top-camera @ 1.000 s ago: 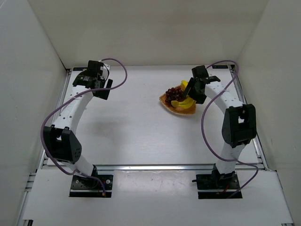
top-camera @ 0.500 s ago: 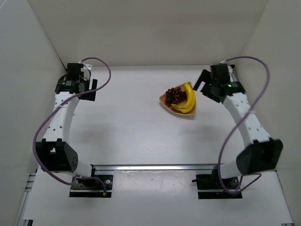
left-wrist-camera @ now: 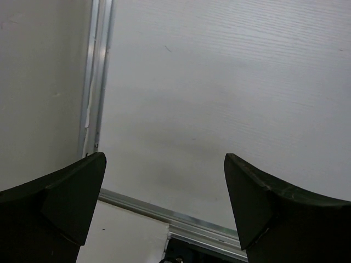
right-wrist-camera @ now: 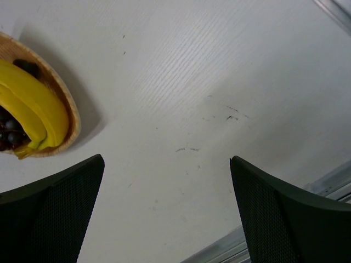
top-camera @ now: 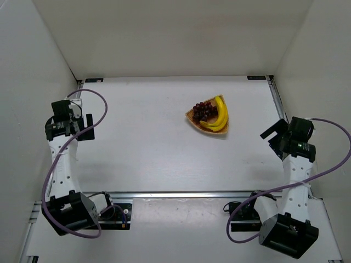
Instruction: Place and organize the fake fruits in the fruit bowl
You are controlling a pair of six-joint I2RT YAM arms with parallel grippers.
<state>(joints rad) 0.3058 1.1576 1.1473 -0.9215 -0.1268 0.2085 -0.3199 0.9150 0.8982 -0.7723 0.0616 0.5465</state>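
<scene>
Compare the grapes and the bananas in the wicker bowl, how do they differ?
Colour: the grapes are dark red-purple, the bananas yellow.
Shape: the grapes are a clump of small round berries, the bananas long and curved.
Place: in the top view the grapes fill the left of the fruit bowl, while the bananas arc along its right side.
Both lie inside the fruit bowl, side by side.

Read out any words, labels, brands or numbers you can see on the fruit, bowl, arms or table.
None can be read.
The bananas, grapes and fruit bowl: no print.
The table: only scuff marks, no writing.
The left arm and right arm: no label legible at this size.
</scene>
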